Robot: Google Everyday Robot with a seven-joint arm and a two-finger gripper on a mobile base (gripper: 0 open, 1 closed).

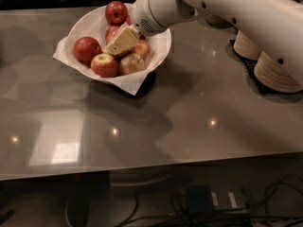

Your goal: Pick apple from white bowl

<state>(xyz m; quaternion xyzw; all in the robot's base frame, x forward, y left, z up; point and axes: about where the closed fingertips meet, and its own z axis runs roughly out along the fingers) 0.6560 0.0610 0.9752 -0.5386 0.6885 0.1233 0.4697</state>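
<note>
The white bowl [162,47] stands toward the far left of the worktop [199,126]. It is lined with white paper [134,85] whose pointed corners poke out past its rim at the front and at the left. Red and yellow-red apples [104,65] are heaped inside it: one at the back [116,12], a dark red one at the left [87,49], and two paler ones side by side at the front.

The tool [122,40] is inside the bowl, a cream wedge lying over the middle of the heap, right against the apples there. How far open it is, and whether it has hold of any apple, I cannot tell. The thick white arm [227,8] reaches in over the bowl's right rim from the upper right and hides the apples behind the tool.

Well apart to the right of the bowl stand two stacks of beige plates [277,70], partly covered by the arm, on a dark mat [249,74].

The worktop is a grey, glossy slab; it mirrors small ceiling lights and a pale bright patch in front of the bowl, and the bowl throws a dark shadow just in front of itself. Below the worktop's near edge, in the gloom, lie tangled cables [272,197] and a boxy power strip [208,200].
</note>
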